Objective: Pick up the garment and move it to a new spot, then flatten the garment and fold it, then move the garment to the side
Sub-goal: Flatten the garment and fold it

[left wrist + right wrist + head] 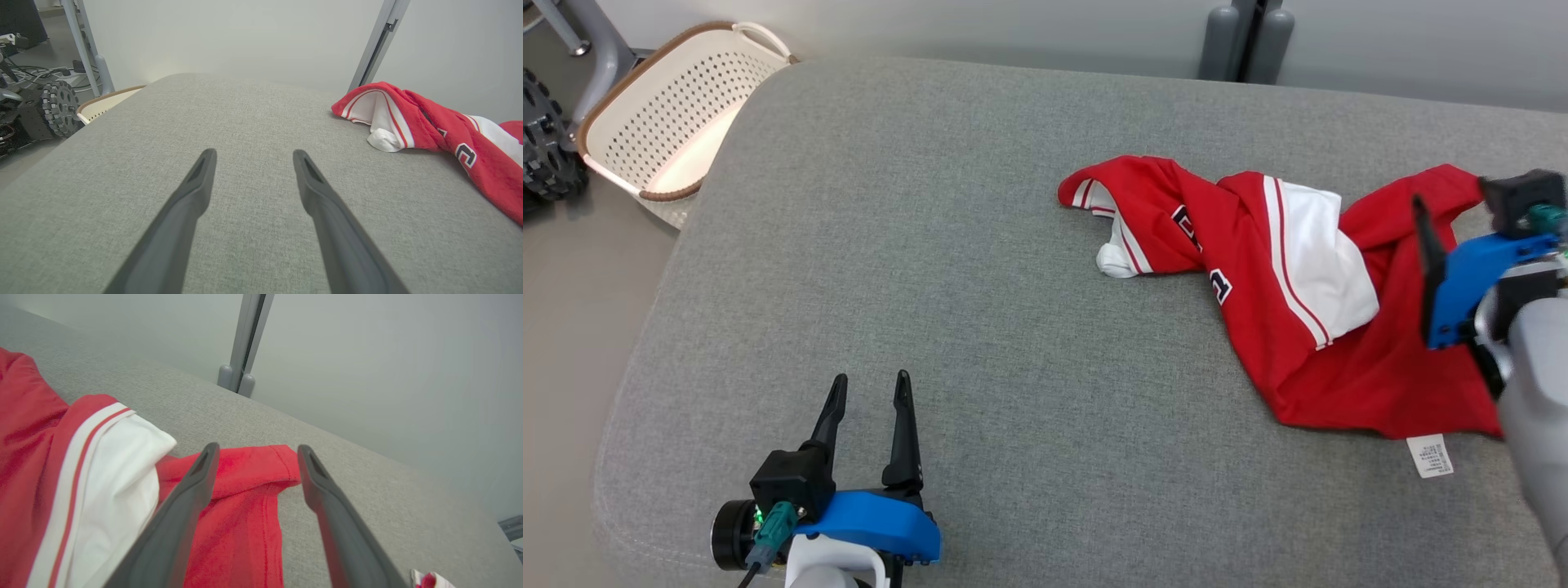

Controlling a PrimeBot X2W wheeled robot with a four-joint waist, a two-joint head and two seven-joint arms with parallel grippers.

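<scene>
Gray wall [1013, 33] stands behind a big tabletop [980, 245] with a soft gray cloth cover and round corners. A gray post [1245, 41] stands at the far edge. Off the far left corner, a cream basket [670, 106] with a brown rim sits on the floor [572, 327]. Inside it you see its holed walls and pale bottom. A black knobby wheel [547, 139] is just beside it.

The garment [1258, 278] is a red shirt with white parts and stripes. It lies crumpled on the right side of the tabletop, with a small white tag [1429, 455] at its near edge.

The left gripper [870, 378] is near the front left edge over bare cloth, well apart from the garment. Its fingers are spread, with nothing between them. The right gripper [258, 448] is over the garment's far right corner. Its fingers are spread too, one on each side of a red hem. I cannot tell if they touch it.
</scene>
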